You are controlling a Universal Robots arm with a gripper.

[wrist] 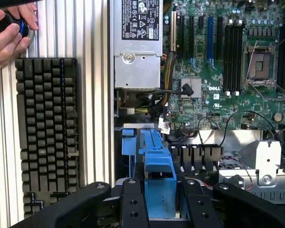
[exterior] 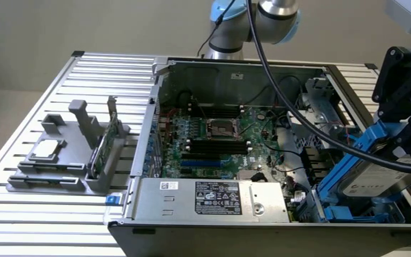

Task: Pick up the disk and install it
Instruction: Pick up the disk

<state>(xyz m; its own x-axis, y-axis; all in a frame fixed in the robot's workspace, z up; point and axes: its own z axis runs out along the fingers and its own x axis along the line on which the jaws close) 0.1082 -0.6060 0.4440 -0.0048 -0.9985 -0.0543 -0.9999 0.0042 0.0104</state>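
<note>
Slats of metal form the table [exterior: 48,80] under the computer case [exterior: 213,235]; the claw [exterior: 405,152] clasps the disk [exterior: 377,179].

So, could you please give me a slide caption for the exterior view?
Jaws hold the disk tilted at the end of the open case on the exterior view's right.

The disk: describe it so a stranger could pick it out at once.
Find the open computer case on the slatted metal table. At its near corner on the exterior view's right, the black tool grips the disk, tilted. Blue rails along its edges set this flat silver-grey slab apart from the boxy power supply nearby.
</note>
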